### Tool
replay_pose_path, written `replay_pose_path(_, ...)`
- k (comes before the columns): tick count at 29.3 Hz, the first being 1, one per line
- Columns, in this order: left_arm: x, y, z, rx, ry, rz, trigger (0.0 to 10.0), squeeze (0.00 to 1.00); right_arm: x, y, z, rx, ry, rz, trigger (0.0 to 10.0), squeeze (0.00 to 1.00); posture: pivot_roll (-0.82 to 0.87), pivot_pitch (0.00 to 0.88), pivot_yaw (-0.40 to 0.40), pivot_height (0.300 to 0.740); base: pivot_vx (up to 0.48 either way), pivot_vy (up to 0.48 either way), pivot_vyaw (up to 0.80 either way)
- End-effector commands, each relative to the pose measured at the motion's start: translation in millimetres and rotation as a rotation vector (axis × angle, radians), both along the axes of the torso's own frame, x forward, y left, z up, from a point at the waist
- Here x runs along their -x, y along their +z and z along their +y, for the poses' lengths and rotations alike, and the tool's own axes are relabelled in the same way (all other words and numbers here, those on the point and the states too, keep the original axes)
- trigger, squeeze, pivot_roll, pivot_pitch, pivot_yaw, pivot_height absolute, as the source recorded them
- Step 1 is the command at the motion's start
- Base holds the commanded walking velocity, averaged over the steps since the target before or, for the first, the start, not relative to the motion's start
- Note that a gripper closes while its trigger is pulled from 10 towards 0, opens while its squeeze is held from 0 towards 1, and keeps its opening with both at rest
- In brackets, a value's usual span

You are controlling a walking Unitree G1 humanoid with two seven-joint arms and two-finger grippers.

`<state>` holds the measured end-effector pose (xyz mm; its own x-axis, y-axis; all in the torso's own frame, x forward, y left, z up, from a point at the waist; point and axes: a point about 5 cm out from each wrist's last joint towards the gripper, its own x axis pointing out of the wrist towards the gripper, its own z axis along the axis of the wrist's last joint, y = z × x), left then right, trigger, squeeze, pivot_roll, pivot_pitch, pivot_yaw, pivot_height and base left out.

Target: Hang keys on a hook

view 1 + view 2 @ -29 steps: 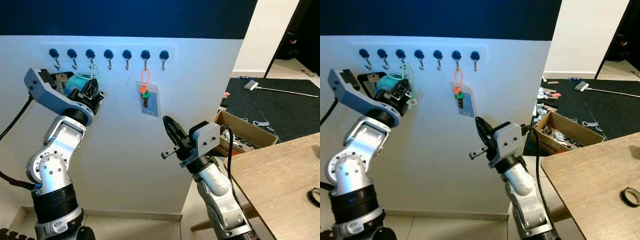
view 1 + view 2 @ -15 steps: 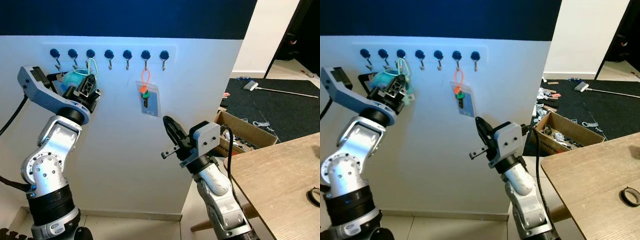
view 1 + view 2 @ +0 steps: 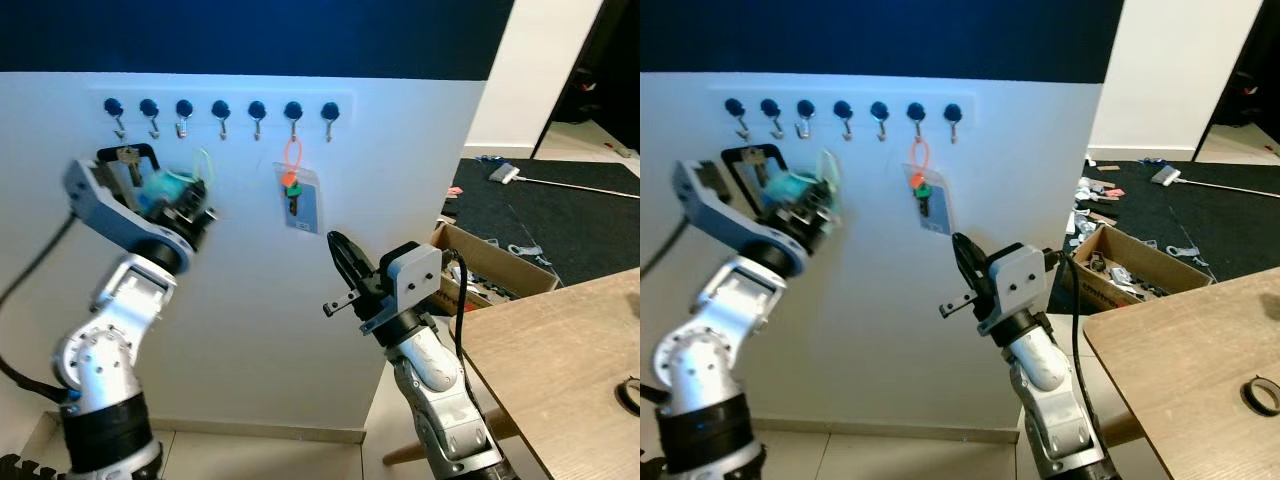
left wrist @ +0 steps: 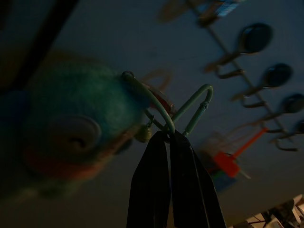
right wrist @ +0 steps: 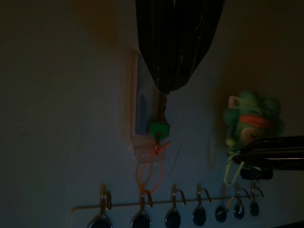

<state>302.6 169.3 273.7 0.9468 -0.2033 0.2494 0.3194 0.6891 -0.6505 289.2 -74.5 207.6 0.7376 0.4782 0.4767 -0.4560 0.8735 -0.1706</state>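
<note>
The left gripper [image 4: 167, 137] is pinched tight on a green carabiner [image 4: 192, 113] with a fuzzy teal toy [image 4: 66, 133], just below the hooks [image 3: 184, 112]. The right gripper [image 3: 338, 247] has its fingers pressed together, near the hanging key tag [image 3: 297, 200].

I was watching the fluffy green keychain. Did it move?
Yes. The left gripper carried the keychain down and away from the hook row, toward the orange-looped key.

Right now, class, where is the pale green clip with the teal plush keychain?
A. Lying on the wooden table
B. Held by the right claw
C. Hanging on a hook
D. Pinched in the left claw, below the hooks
D: the left claw pinches the green clip below the hooks.
</note>
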Motion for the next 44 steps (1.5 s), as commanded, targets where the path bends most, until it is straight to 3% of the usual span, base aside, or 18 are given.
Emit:
replay_pose_path(1,5.0,4.9,-2.7,0.000,-0.025,-0.028,10.0,0.00,0.2,-0.9,-1.3,0.000,-0.006,0.005,10.0,0.00,0.18,0.086,0.037,0.740,0.000,0.000,0.00)
replay_pose_path(12,5.3,23.4,16.0,0.015,0.049,-0.092,10.0,0.00,-0.7,-1.6,-0.7,0.004,-0.001,0.008,10.0,0.00,0.19,0.086,0.030,0.740,0.000,0.000,0.00)
replay_pose_path(18,-2.8,27.8,28.2,0.009,0.114,-0.089,10.0,0.00,-1.1,-1.4,0.4,0.004,0.003,0.008,10.0,0.00,0.18,0.086,0.028,0.740,0.000,0.000,0.00)
replay_pose_path(44,-15.7,36.2,20.4,0.036,0.088,-0.104,10.0,0.00,-0.2,-2.2,0.8,0.006,0.002,0.011,10.0,0.00,0.18,0.087,0.032,0.740,0.000,0.000,0.00)
